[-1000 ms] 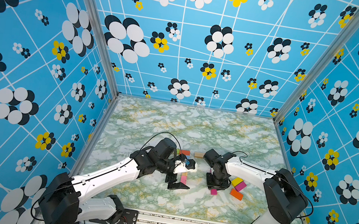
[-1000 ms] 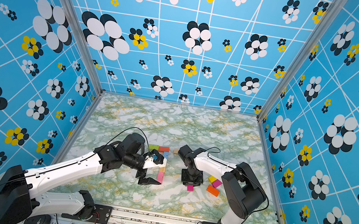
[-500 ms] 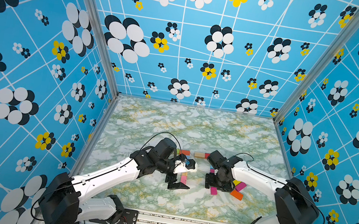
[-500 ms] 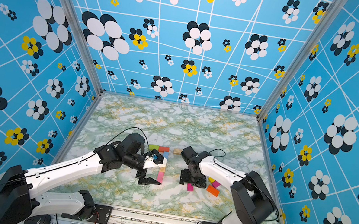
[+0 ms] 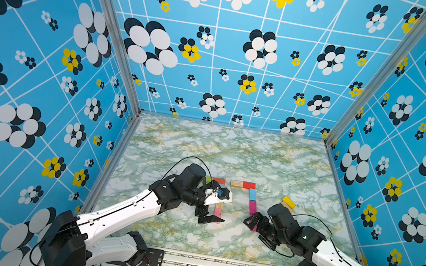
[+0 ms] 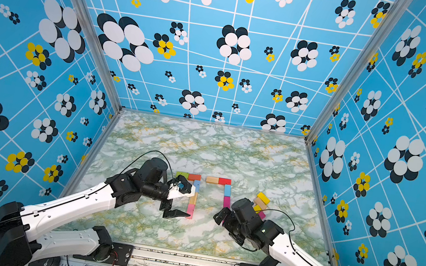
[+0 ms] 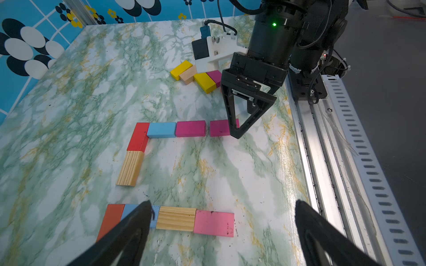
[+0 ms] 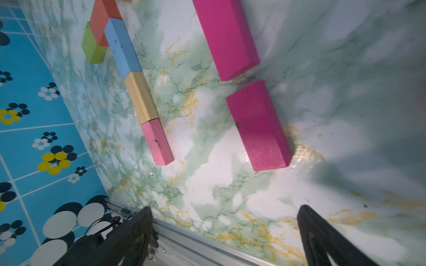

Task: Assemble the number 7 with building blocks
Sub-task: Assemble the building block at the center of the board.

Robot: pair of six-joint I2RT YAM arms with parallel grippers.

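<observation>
Several spare blocks (image 7: 204,81) lie beside my right arm (image 5: 331,256); right end effector (image 8: 224,208) hangs low, wide, empty, by magenta block (image 8: 258,125); left end effector (image 7: 222,202) high, wide, empty, by pink block (image 7: 214,223).

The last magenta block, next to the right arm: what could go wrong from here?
1. The open right end effector is close to the last magenta block. In the left wrist view it overlaps the block's end, so pulling away might nudge it.
2. A gap separates it from the next magenta block, so the stem may look broken.
3. The open left end effector hangs over the pink block and could knock it.
</observation>
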